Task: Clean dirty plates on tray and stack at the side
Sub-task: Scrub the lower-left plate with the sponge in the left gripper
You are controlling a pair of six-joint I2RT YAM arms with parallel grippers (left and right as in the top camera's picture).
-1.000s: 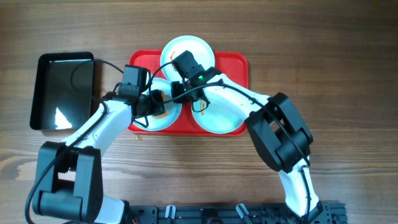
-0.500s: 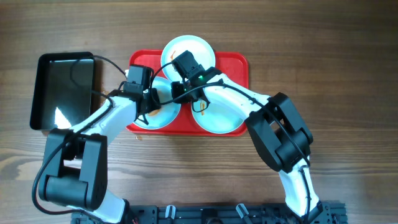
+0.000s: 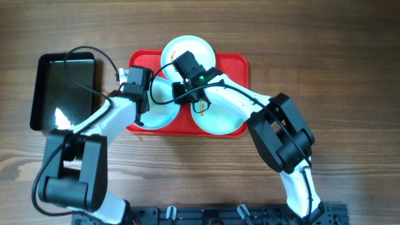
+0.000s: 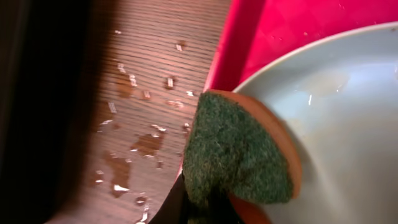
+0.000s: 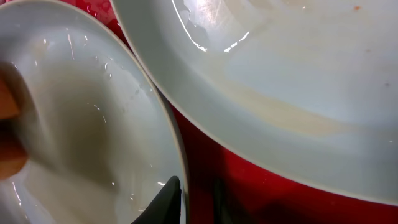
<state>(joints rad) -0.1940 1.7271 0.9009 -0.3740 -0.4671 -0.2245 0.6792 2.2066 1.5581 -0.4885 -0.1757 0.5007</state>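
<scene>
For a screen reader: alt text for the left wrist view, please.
A green scouring sponge with an orange backing sits at the rim of a pale plate on the red tray. Droplets dot the wooden table.

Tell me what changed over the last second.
The left gripper, with the sponge in its fingers, slid from the middle of the front-left plate out to its left rim. The right gripper stayed astride that plate's rim. The other plates, tray and black pan did not move.
</scene>
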